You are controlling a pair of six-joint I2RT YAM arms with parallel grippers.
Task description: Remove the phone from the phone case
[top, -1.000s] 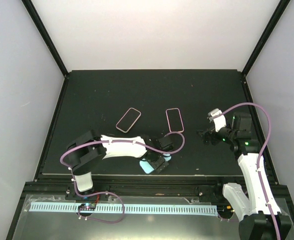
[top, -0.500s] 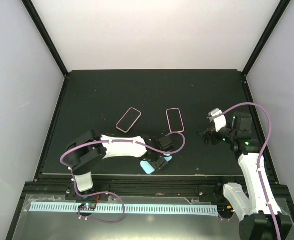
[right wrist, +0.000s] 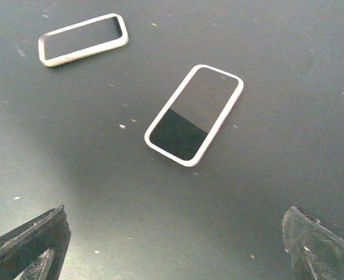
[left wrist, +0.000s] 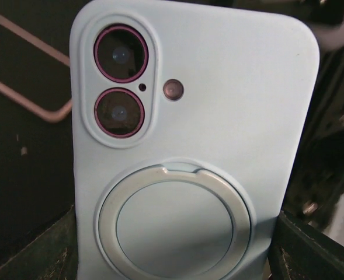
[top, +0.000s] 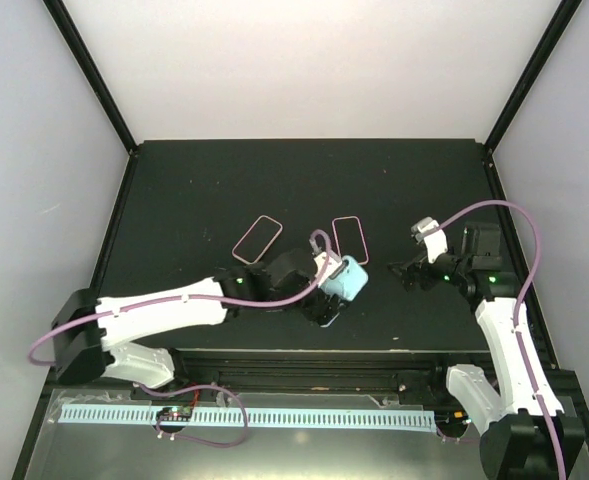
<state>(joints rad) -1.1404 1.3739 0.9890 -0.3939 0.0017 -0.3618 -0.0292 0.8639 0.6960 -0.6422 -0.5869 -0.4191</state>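
Observation:
A light blue phone case [top: 347, 279] with the phone in it is held above the black mat. In the left wrist view its back [left wrist: 218, 116] fills the frame, with two pink-rimmed lenses and a pale ring. My left gripper [top: 330, 292] is shut on the case's lower part, with a dark finger [left wrist: 312, 254] at each side. My right gripper [top: 412, 272] is open and empty to the right of the case, low over the mat, its fingertips [right wrist: 34, 242] wide apart.
Two empty pinkish bumper frames lie flat on the mat: one left of centre [top: 257, 240], also in the right wrist view [right wrist: 83, 39], and one at centre [top: 349, 240], also there [right wrist: 194, 115]. Black rails border the mat [top: 174, 190].
My left arm has stretched out, lifting the blue case from the mat's front edge up and to the right, toward the centre. The right arm has barely moved.

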